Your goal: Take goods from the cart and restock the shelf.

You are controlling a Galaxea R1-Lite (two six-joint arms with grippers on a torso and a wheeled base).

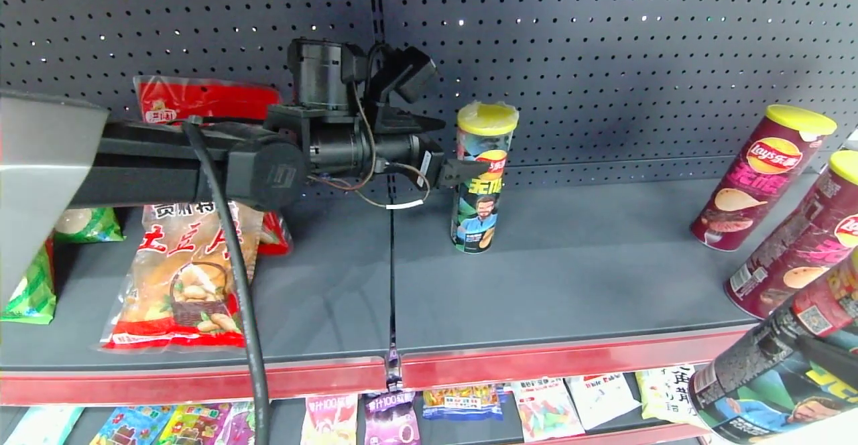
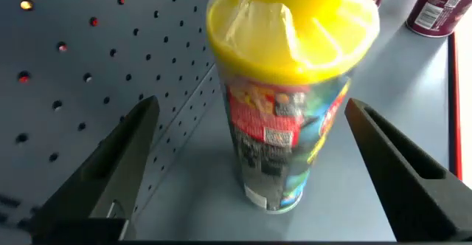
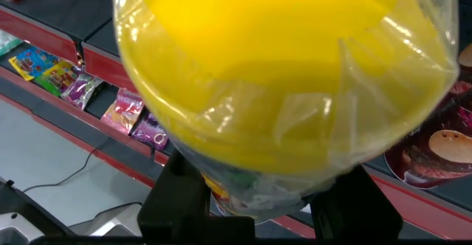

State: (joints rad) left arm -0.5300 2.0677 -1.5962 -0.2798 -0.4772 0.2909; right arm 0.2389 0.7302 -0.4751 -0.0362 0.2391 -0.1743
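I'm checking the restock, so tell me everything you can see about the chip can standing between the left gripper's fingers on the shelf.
The chip can is a tall round tube with a glossy blue-green printed label showing a bearded man, topped by a yellow lid under crinkled clear film. It stands upright on the grey shelf board, close to the pegboard back. The left gripper is open around it, a finger on each side, neither touching in the wrist view.

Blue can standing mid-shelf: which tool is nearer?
Left. The left tool straddles the blue can, open; the right tool is far to the right, gripping a second can.
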